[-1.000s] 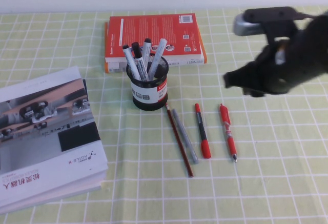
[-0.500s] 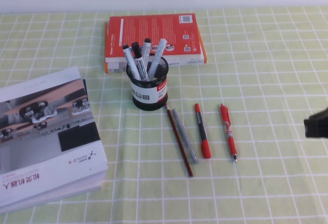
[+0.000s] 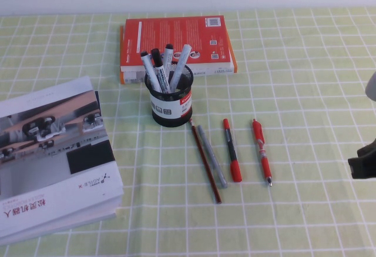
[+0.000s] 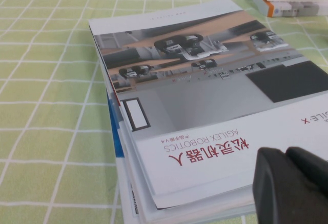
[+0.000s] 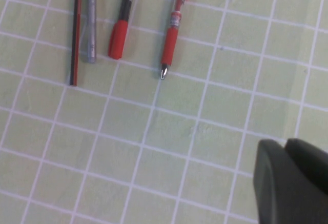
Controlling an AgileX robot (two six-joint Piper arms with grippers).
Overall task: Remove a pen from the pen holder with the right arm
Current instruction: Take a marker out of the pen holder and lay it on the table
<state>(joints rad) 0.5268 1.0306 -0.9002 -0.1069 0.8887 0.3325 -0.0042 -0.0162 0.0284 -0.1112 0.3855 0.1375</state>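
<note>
Above tablecloth [image 5: 154, 147], right end effector [image 5: 286, 151] closed

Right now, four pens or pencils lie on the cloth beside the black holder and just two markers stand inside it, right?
Not quite: the high view shows four markers in the pen holder; the rest is right. The right gripper, shut, is at the table's right edge; the left gripper, shut, hovers just short of the booklet.

Black mesh pen holder [image 3: 170, 101]: red book [image 3: 176, 39] close behind, four pens [image 3: 232, 154] lying in front, white brochure stack [image 3: 53, 151] left; green checked table [image 3: 305, 63] open rightward
</note>
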